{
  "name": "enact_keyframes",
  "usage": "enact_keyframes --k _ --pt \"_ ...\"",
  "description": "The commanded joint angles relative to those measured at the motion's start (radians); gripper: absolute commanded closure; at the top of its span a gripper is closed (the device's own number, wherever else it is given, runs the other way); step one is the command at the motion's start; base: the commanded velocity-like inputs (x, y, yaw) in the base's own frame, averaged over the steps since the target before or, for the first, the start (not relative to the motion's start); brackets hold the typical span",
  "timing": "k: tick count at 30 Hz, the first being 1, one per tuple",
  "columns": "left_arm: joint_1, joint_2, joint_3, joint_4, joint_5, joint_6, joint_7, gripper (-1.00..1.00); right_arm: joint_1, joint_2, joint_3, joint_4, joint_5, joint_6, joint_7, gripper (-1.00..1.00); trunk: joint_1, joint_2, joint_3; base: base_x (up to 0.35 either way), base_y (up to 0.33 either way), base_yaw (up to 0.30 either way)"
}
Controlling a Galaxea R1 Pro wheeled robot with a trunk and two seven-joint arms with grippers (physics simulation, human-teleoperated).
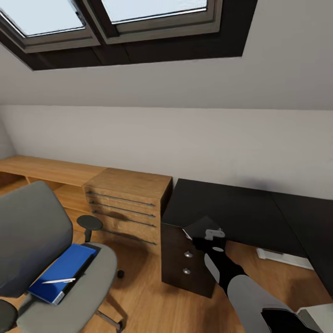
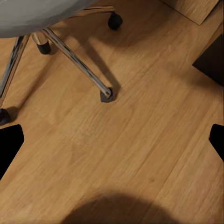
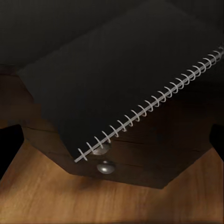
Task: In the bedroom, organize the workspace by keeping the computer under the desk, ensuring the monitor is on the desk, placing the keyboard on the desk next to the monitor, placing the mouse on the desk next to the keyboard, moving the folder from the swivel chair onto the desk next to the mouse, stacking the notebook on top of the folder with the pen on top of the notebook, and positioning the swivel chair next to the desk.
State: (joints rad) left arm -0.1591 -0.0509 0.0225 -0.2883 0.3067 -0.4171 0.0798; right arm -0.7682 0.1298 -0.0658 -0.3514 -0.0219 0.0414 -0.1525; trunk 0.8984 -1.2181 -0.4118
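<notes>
The right gripper [image 1: 213, 234] sits just right of centre in the lower half of the head view, its fingers wide open at the notebook [image 1: 200, 228], which lies at the near corner of the desk [image 1: 240, 212], jutting over the edge. In the right wrist view the notebook [image 3: 116, 79] is a dark sheet with a wire spiral along one edge, tilted, with the desk's drawer unit [image 3: 135, 163] and its round knobs [image 3: 106, 166] underneath. The left gripper's fingertips [image 2: 9, 144] appear as dark shapes at both side edges of the left wrist view, well apart, with nothing between them but wooden floor [image 2: 140, 154] and the chair's chrome legs [image 2: 74, 58].

The swivel chair [image 1: 32, 231] stands at the lower left of the head view. On its seat lies the blue folder [image 1: 62, 273] with the pen [image 1: 59, 280] across it. The desk top looks otherwise bare where it can be seen; no monitor, keyboard or mouse is visible here.

The step in hand appears to be setting the notebook on the desk. Since the folder must end up beneath it, the notebook is best parked flat, fully on the top and away from the edge, so it cannot slide off. The gripper should push the notebook further onto the desk. Room should be left nearby for the folder.
</notes>
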Motion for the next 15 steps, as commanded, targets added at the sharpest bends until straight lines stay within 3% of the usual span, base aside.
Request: enact_keyframes --k 1,5,11,15 --pt "0.0 0.0 0.002 0.0 -0.003 -0.002 0.003 -1.0 0.0 0.001 -0.005 -0.002 -0.003 0.002 -0.001 -1.0 0.0 -0.001 0.0 -0.005 0.004 -0.144" --pt "0.0 -0.001 0.002 0.0 -0.003 -0.003 0.003 -1.0 0.0 -0.001 -0.007 0.001 -0.008 -0.026 -0.001 -1.0 0.0 -0.001 0.003 -0.002 0.002 -0.147" --pt "0.0 -0.001 0.002 0.0 -0.003 -0.003 0.003 -1.0 0.0 -0.006 -0.008 0.009 -0.079 -0.06 0.003 -1.0 0.0 -0.001 0.004 0.0 0.0 -0.038" --pt "0.0 -0.001 0.002 0.0 -0.004 -0.003 0.003 -1.0 0.0 -0.008 -0.008 0.051 -0.092 -0.077 0.03 -1.0 0.0 -0.001 0.004 0.0 0.0 -0.005"
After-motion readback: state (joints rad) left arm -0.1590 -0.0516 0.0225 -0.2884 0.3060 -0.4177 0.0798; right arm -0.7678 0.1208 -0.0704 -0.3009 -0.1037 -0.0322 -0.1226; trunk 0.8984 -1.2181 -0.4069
